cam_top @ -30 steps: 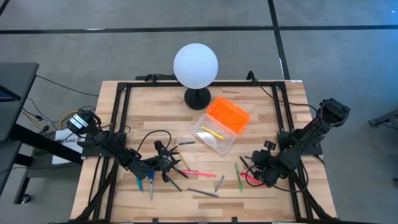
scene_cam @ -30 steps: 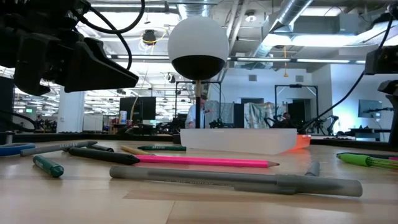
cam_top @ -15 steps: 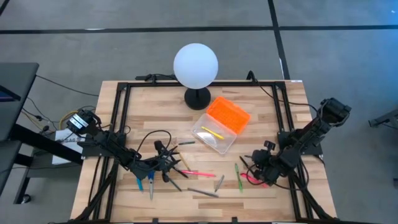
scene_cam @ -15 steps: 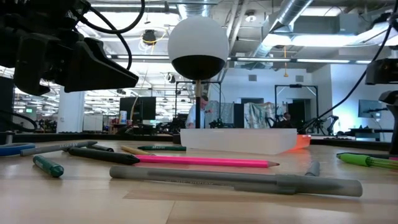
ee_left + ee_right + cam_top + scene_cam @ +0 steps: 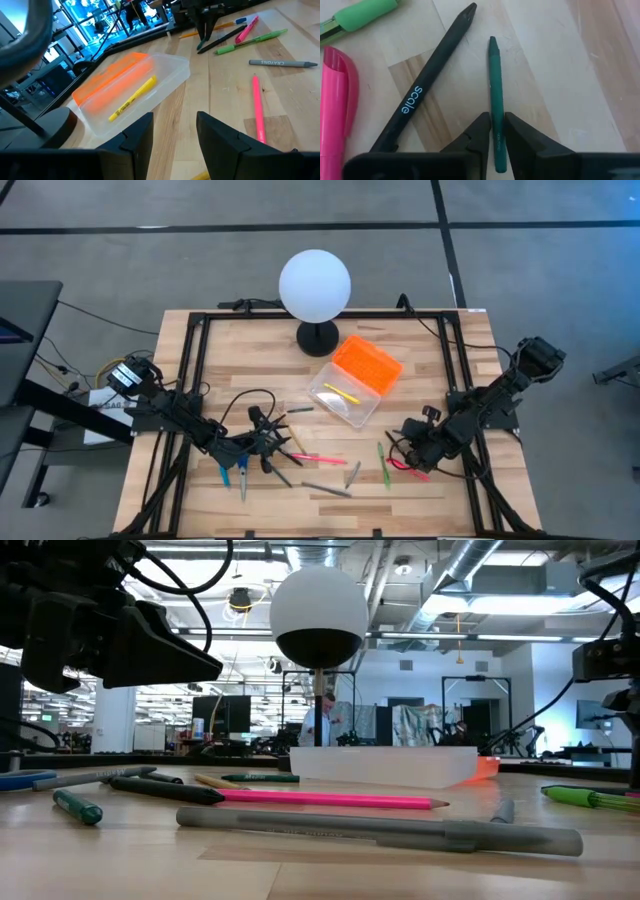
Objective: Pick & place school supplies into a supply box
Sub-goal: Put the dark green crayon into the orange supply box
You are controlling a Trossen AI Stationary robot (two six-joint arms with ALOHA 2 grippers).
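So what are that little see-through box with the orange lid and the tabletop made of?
The small clear rectangular box with its orange ribbed lid looks like plastic: the yellow marker inside shows through its frosted wall, and the lid is glossy and moulded. The pale tabletop looks like wood, probably jointed strips, with grain lines and a smooth matte finish.

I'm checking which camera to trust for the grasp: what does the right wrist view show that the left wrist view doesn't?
Right wrist only: a close view of the right gripper's fingers at a dark green crayon, and the "scale" print on the black pen beside it.

Left wrist only: the open left gripper, the supply box with its orange lid and a yellow marker inside, and a pink pencil.

Both: the wooden table, plus pink and green markers.
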